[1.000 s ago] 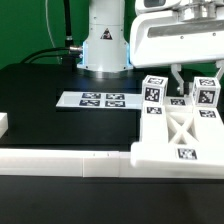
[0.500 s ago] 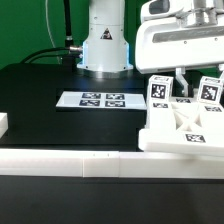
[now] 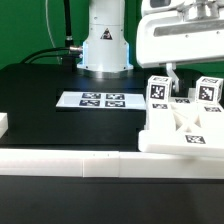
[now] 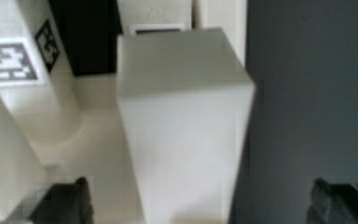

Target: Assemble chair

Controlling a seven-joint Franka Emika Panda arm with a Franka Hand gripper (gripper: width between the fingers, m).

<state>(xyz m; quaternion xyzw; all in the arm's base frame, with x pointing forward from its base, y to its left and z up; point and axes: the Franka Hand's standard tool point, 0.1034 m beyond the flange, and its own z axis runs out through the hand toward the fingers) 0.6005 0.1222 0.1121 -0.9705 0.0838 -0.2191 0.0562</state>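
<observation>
Two dark fingertips (image 4: 60, 203) of the hand (image 4: 208, 205) stand wide apart in the wrist view, one on each side of a white blocky part of the chair (image 3: 183, 125); neither pad touches it, so the hand is released and holds nothing. In the exterior view the hand (image 3: 183, 72) hangs directly above the chair, one finger reaching down between two upright posts topped with marker tags. The chair sits on the black worktop (image 3: 40, 95) at the exterior view's right, near the front edge, a cross-braced panel facing up. The marker board (image 3: 98, 100) lies flat at mid-worktop, just beside the chair. The long white border wall (image 3: 65, 163) runs along the worktop's front edge.
</observation>
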